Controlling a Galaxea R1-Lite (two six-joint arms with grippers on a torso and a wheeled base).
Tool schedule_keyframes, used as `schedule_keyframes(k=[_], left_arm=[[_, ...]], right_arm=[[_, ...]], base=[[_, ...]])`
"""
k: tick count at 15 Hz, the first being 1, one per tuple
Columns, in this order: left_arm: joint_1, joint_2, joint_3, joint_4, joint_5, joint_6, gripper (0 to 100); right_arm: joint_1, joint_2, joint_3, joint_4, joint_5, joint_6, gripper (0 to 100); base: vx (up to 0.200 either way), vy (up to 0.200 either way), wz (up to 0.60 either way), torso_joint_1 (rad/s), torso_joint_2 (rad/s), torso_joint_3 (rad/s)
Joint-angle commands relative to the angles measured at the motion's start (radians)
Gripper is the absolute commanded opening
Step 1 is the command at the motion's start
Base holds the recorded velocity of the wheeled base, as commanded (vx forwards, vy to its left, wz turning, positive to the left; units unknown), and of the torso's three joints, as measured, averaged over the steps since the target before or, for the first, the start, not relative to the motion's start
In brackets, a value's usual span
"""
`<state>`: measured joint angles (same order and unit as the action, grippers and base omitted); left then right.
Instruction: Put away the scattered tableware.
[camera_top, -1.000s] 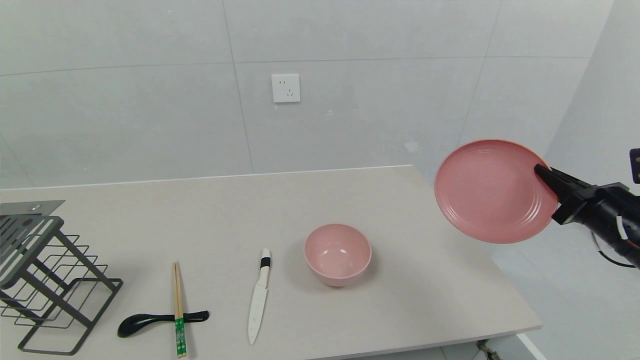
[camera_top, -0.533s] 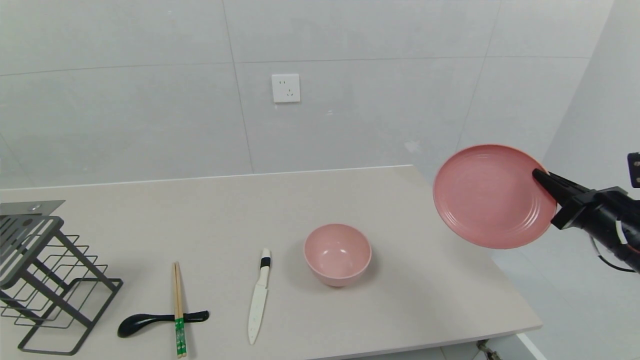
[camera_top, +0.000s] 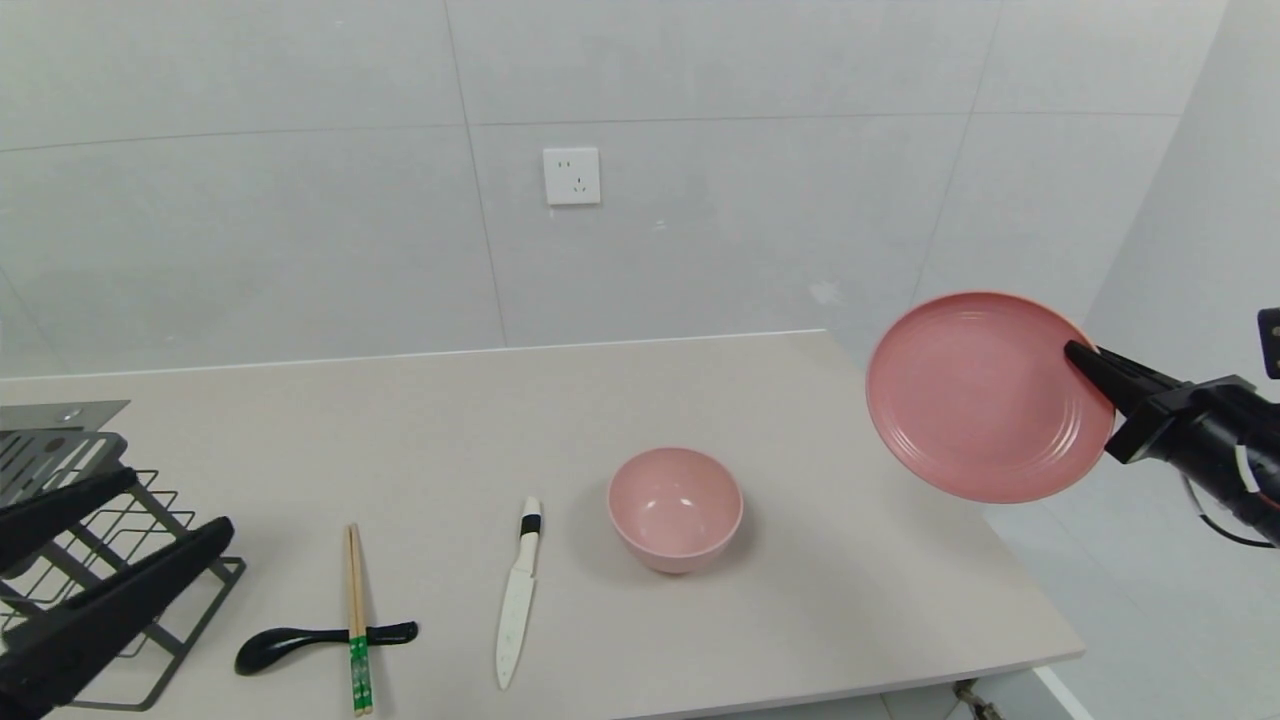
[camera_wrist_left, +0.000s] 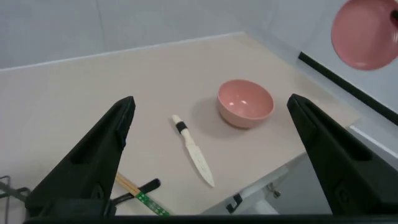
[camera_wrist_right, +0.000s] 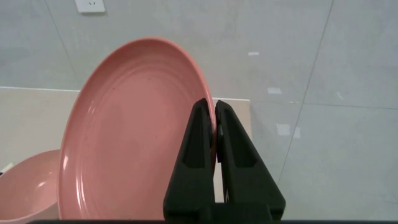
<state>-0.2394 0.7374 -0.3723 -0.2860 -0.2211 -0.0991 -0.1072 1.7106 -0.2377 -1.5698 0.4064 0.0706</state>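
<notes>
Left tool (camera_top: 178, 500) at the table's (camera_top: 420, 420) 8 o'clock, nearest of all: spread wide, holding nothing, dark fingers (camera_top: 110, 600) crossing in front of the wire rack (camera_top: 60, 440). From its own wrist view, the same wide gap framing knife and bowl.

At 7 o'clock, near the front edge, a black spoon (camera_top: 275, 645) lying flat, handle toward 3 o'clock, with a pair of chopsticks (camera_top: 356, 620) laid across that handle, running 12 to 6.

Toward 3 o'clock from them and apart, a white knife (camera_top: 518, 600), black band near its 12 o'clock end, tip toward 6.

Farther in, near the table's middle, a pink bowl (camera_top: 675, 505), upright, mouth up, close to the knife's banded end but not touching.

Beyond the table's 3 o'clock edge, right tool (camera_top: 1080, 352) pinched narrow on the rim of a pink plate (camera_top: 975, 395): held in the air, tilted on edge, face toward the head camera.

At 12 o'clock on the far wall, a white socket (camera_top: 571, 176).
</notes>
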Motion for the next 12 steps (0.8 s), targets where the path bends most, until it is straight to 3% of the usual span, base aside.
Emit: schedule_keyframes(k=[1, 8, 10, 12], left_arm=[[-0.023, 0.126, -0.002, -0.015, -0.001, 0.013, 100], [-0.024, 0.365, -0.007, -0.142, -0.004, -0.001, 100], [-0.024, 0.454, -0.026, -0.182, -0.007, -0.044, 100], [-0.031, 0.500, -0.039, -0.183, -0.009, -0.062, 100]], right_arm=[[-0.002, 0.000, 0.001, -0.001, 0.000, 0.000, 0], [-0.002, -0.003, 0.020, -0.001, 0.002, 0.000, 0], [0.000, 0.003, 0.020, -0.001, 0.002, -0.032, 0], [0.001, 0.003, 0.021, -0.001, 0.012, -0.034, 0]], base=[[0.000, 0.000, 0.00, 0.000, 0.00, 0.000], [0.000, 0.000, 0.00, 0.000, 0.00, 0.000], [0.000, 0.000, 0.00, 0.000, 0.00, 0.000], [0.000, 0.000, 0.00, 0.000, 0.00, 0.000]])
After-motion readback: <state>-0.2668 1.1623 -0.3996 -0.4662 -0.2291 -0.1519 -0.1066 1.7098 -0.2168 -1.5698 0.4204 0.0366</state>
